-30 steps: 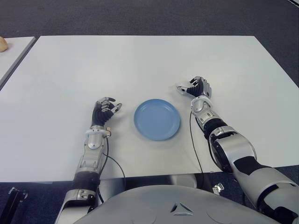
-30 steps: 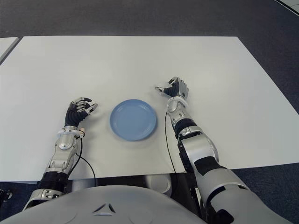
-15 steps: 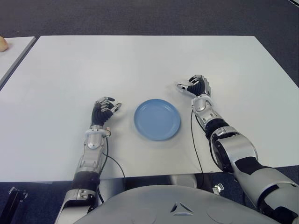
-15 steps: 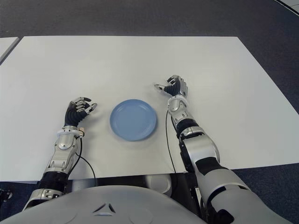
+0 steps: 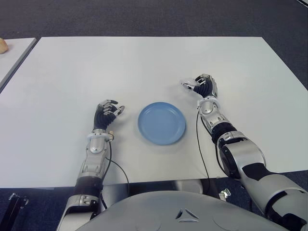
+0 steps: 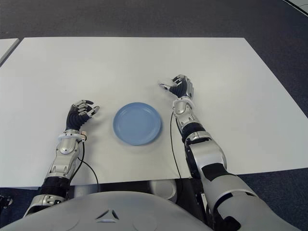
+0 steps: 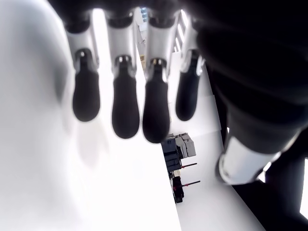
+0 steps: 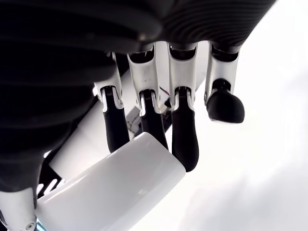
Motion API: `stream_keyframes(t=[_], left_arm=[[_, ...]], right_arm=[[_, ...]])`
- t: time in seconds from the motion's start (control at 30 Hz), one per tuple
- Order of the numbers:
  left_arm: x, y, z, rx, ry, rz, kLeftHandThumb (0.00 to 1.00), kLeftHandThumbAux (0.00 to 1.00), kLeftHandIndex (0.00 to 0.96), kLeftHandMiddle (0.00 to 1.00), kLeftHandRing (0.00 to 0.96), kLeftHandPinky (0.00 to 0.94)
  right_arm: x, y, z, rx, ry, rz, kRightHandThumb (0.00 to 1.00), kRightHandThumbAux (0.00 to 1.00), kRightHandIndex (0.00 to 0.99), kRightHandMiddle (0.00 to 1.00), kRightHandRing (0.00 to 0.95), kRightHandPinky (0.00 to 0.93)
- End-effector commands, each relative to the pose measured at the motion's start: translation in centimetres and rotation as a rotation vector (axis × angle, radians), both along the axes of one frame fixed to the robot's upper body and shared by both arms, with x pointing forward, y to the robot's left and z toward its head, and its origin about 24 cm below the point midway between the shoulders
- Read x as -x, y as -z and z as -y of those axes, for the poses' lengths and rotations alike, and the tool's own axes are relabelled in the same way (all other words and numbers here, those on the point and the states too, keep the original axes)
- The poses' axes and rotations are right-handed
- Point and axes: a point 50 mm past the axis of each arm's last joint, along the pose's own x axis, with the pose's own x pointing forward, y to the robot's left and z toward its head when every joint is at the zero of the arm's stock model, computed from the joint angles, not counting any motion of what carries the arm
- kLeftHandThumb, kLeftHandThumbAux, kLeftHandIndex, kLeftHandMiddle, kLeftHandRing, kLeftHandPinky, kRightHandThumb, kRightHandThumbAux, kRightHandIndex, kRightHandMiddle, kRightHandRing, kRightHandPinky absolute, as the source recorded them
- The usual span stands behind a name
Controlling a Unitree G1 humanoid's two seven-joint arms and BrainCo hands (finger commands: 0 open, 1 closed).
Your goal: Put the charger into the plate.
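While the blue plate (image 5: 161,122) sits bare on the white table (image 5: 144,67) between the two arms, the right hand (image 5: 200,88) is raised beyond and to the right of it with its fingers (image 8: 185,139) curled around a white block, which I take to be the charger (image 8: 115,185); the right wrist view shows it held between the thumb and fingertips. The left hand (image 5: 107,114) shows beside the plate on its left side, fingers (image 7: 125,108) loosely curled and holding nothing. The charger is not yet above the plate. The main risk, as I judge it, is an early or off-centre release: the hand must travel inward and toward the robot, and if the fingers let go while short of the rim, the block could land on the table or strike the edge and tip the light plate. The smooth casing might also slide in the grasp.
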Motion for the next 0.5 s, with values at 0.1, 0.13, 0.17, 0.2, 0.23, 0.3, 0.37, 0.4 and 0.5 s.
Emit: stream_keyframes(t=[0.1, 0.13, 0.17, 0.2, 0.23, 0.3, 0.37, 0.4, 0.5], left_arm=[[-0.1, 0.2, -0.2, 0.002, -0.022, -0.009, 0.711, 0.717, 0.434, 0.639, 0.633, 0.626], [-0.1, 0.2, -0.2, 0.002, -0.023, -0.009, 0.711, 0.717, 0.434, 0.639, 0.633, 0.627], [-0.1, 0.2, -0.2, 0.003, -0.023, -0.01, 0.711, 0.717, 0.434, 0.64, 0.635, 0.628], [-0.1, 0.2, -0.2, 0.004, -0.024, -0.011, 0.711, 0.717, 0.434, 0.641, 0.636, 0.629], [-0.1, 0.2, -0.2, 0.004, -0.025, -0.011, 0.711, 0.717, 0.434, 0.642, 0.637, 0.63], [-0.1, 0.2, -0.2, 0.006, -0.025, -0.013, 0.711, 0.717, 0.434, 0.644, 0.639, 0.633], [-0.1, 0.2, -0.2, 0.007, -0.026, -0.013, 0.71, 0.717, 0.434, 0.647, 0.64, 0.63], [-0.1, 0.2, -0.2, 0.007, -0.026, -0.013, 0.71, 0.717, 0.434, 0.648, 0.64, 0.629], [-0.1, 0.2, -0.2, 0.005, -0.024, -0.012, 0.71, 0.717, 0.434, 0.649, 0.639, 0.626]], right_arm=[[0.2, -0.7, 0.0, -0.034, 0.001, 0.081, 0.7, 0.729, 0.436, 0.763, 0.786, 0.781], [0.2, -1.1, -0.1, -0.041, -0.004, 0.105, 0.701, 0.729, 0.435, 0.761, 0.784, 0.778], [0.2, -1.4, -0.1, -0.045, -0.008, 0.121, 0.701, 0.729, 0.435, 0.758, 0.781, 0.775], [0.2, -1.7, -0.2, -0.05, -0.014, 0.139, 0.701, 0.729, 0.435, 0.755, 0.778, 0.773], [0.2, -1.9, -0.3, -0.053, -0.018, 0.152, 0.701, 0.729, 0.435, 0.754, 0.777, 0.773], [0.4, -2.3, -0.4, -0.06, -0.029, 0.173, 0.701, 0.729, 0.435, 0.752, 0.775, 0.775], [0.7, -2.7, -0.6, -0.071, -0.05, 0.206, 0.702, 0.728, 0.436, 0.756, 0.781, 0.789], [0.9, -3.0, -0.9, -0.076, -0.063, 0.223, 0.703, 0.728, 0.436, 0.758, 0.784, 0.796], [1.4, -3.6, -1.4, -0.084, -0.09, 0.25, 0.703, 0.727, 0.436, 0.763, 0.79, 0.802]])
